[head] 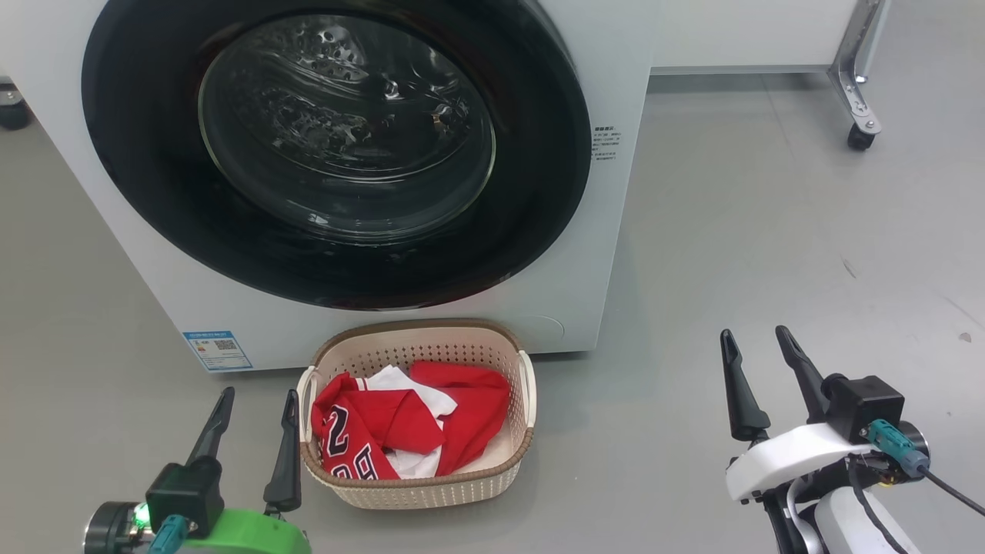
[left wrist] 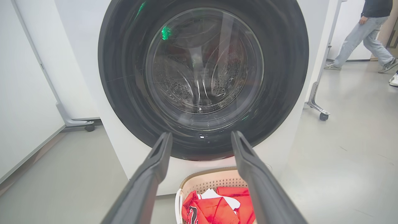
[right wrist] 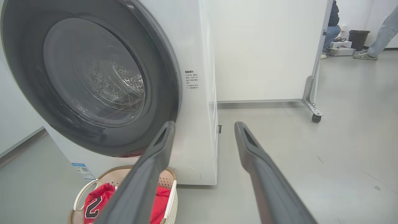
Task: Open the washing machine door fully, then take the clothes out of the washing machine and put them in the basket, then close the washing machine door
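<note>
grey floor (head: pixel 769 231), basket (head: pixel 423 492) w/ clothes (head: pixel 400 423) by washing machine (head: pixel 612 231), partition (head: pixel 739 31) behind.

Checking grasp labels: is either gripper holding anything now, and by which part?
Nothing is held. The left gripper and right gripper both stand open with nothing between the fingers; the clothes lie in the basket.
</note>
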